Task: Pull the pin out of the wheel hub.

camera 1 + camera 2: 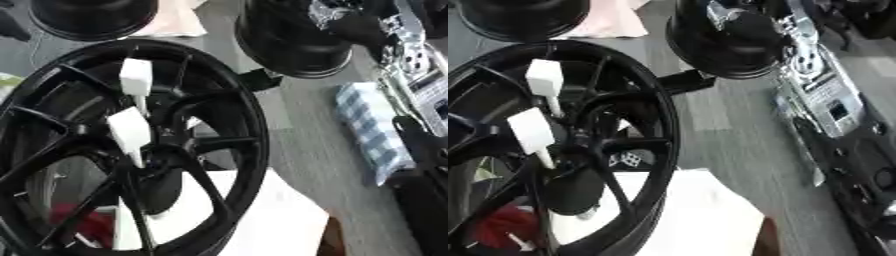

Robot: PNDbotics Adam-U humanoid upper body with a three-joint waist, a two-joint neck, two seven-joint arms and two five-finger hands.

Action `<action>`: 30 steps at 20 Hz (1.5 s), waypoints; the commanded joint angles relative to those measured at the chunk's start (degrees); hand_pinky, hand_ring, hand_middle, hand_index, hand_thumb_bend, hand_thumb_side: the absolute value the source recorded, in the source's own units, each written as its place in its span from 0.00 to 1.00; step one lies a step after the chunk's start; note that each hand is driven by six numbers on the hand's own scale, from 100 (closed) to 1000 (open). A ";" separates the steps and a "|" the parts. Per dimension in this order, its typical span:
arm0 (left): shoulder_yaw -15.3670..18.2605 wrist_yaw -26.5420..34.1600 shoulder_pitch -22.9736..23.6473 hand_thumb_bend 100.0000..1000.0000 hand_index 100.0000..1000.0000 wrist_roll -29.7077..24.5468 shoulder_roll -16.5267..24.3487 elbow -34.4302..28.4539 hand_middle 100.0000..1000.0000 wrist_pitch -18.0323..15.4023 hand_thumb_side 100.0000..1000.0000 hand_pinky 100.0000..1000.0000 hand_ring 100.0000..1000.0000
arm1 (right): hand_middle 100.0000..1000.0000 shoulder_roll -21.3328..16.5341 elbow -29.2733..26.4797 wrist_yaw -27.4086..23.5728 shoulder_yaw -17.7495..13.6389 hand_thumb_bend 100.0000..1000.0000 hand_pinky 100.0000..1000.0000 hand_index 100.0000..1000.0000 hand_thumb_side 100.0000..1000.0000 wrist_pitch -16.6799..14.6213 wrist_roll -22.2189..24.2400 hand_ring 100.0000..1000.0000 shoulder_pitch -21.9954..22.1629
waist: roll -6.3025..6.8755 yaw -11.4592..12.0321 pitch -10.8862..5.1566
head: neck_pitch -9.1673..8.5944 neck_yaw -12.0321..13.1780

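1. Filling the left half of both views, a black spoked wheel hub [131, 150] stands tilted on a grey surface [306, 150].
2. Reaching in at three o'clock, the robot's right arm [824, 110], silver and black, runs toward one o'clock; its hand [745, 22] is dark against a black rim [293, 45], and I cannot tell how its fingers are set.
3. A white sheet [702, 215] lies at six o'clock, under the hub.
4. Two white pins [129, 131] with block heads stick out near the hub's centre, one above the other.
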 commanded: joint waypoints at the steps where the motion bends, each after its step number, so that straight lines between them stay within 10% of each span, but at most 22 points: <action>1: -0.51 -0.47 -1.68 0.27 0.91 -3.78 -0.50 0.51 0.81 -4.03 0.72 0.88 0.84 | 0.49 -1.13 -0.25 -0.23 -0.24 0.33 0.67 0.58 0.00 -0.12 0.24 0.60 -1.05 | 0.28 -0.20 -0.90 | -0.68 0.68; 30: -0.40 -3.93 -5.06 0.42 0.93 0.92 -7.91 4.48 0.78 13.42 0.58 0.92 0.85 | 0.49 0.41 -0.14 -0.47 0.27 0.32 0.66 0.58 0.00 -0.29 0.97 0.60 -3.34 | 0.92 -4.30 0.40 | -1.38 3.62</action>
